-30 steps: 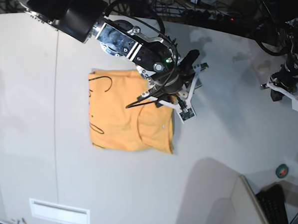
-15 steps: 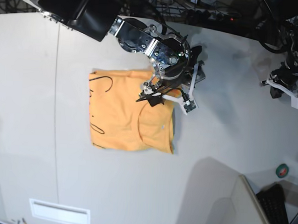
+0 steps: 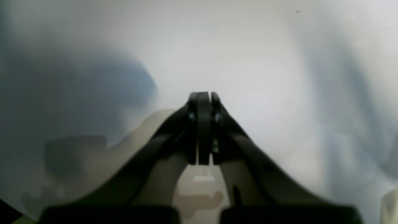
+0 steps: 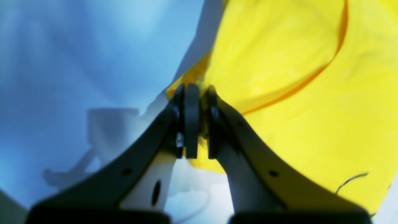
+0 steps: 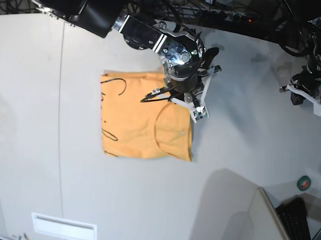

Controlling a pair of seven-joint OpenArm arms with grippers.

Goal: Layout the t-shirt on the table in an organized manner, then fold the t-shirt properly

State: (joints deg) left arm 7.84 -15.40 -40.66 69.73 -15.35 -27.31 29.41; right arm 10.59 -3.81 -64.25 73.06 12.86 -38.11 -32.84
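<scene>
Under right arm (image 5: 154, 36), t-shirt (image 5: 130, 126) top corner hidden; lettering partly cut.

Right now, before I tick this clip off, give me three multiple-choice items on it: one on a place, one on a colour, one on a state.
1. Where is the right gripper?
A. at the t-shirt's edge
B. over bare table, far from the shirt
C. out of every view

2. What colour is the lettering on the t-shirt?
A. white
B. black
C. red

3. How does the left gripper stand?
A. wide open
B. shut on the shirt
C. shut, holding nothing

Answers: 1 A, the right wrist view shows yellow cloth between its fingers; 2 B, dark cursive strokes in the base view; 3 C, its fingers meet over bare table.
</scene>
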